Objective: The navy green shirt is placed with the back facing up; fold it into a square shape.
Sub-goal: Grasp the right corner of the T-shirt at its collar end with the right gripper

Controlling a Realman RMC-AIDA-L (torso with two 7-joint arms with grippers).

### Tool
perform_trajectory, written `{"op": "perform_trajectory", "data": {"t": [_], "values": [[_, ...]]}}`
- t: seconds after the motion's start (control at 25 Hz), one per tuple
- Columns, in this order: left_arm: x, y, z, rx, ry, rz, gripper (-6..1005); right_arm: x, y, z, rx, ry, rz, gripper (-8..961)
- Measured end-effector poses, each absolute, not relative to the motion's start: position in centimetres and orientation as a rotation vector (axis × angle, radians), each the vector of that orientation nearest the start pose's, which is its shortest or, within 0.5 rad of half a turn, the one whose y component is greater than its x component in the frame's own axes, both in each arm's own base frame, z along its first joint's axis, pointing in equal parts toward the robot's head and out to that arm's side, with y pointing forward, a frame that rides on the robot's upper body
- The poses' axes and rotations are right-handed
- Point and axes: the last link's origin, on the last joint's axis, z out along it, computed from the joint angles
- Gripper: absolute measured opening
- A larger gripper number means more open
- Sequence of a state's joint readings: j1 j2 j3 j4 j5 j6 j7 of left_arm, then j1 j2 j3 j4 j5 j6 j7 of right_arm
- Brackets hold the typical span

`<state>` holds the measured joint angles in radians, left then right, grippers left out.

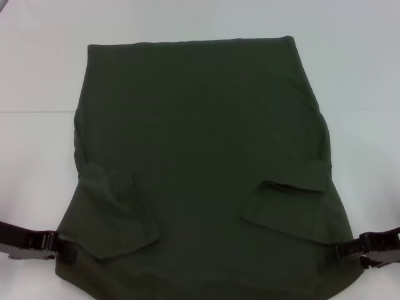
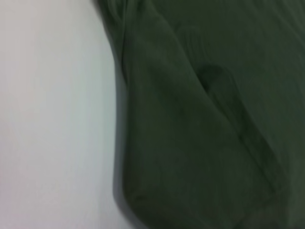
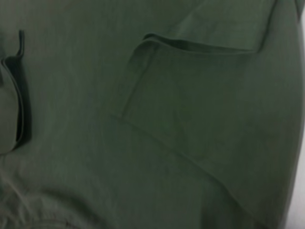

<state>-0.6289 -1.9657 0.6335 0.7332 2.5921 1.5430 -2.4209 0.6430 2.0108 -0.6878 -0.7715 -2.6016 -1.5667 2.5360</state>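
Observation:
The navy green shirt (image 1: 200,144) lies flat on the white table (image 1: 37,75) and fills most of the head view. Both short sleeves are folded inward onto the body, one at the near left (image 1: 119,219) and one at the near right (image 1: 290,200). My left gripper (image 1: 62,248) is low at the shirt's near left edge and touches the fabric. At the near right edge, my right gripper (image 1: 342,252) sits the same way. The left wrist view shows the shirt's side edge (image 2: 200,119) against the table. The right wrist view is filled by the shirt's fabric (image 3: 86,157) and the folded sleeve (image 3: 190,95).
White table surface shows beyond the shirt at the far side, the left (image 2: 52,114) and the right (image 1: 369,125). The shirt's collar end runs off the bottom of the head view.

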Motion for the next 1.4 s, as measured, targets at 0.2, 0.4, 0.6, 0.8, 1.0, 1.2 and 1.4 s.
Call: {"op": "perform_trajectory", "data": {"t": [0.2, 0.4, 0.6, 0.8, 1.0, 1.2, 1.4], "values": [[-31.57, 34.35, 4.66, -2.237, -1.843, -0.007, 30, 29.59, 34.53, 2.69, -2.231, 1.919, -0.058, 844], [-31.52, 34.4, 4.68, -2.237, -1.842, -0.013, 30, 29.41, 34.79, 2.68, -2.229, 1.914, -0.062, 815], [-31.39, 34.63, 4.99, -2.236, -1.836, -0.037, 30, 29.47, 34.81, 2.7, -2.226, 1.917, -0.06, 786], [-31.38, 34.71, 5.08, -2.236, -1.83, -0.039, 30, 29.43, 34.85, 2.49, -2.233, 1.919, -0.083, 667], [-31.37, 34.79, 5.19, -2.235, -1.825, -0.042, 30, 29.3, 34.97, 2.47, -2.239, 1.91, -0.091, 474], [-31.36, 34.81, 5.22, -2.238, -1.82, -0.043, 30, 29.3, 34.98, 2.48, -2.239, 1.91, -0.093, 242], [-31.34, 34.81, 5.15, -2.241, -1.82, -0.042, 29, 29.34, 34.99, 2.54, -2.242, 1.904, -0.095, 80]]}}
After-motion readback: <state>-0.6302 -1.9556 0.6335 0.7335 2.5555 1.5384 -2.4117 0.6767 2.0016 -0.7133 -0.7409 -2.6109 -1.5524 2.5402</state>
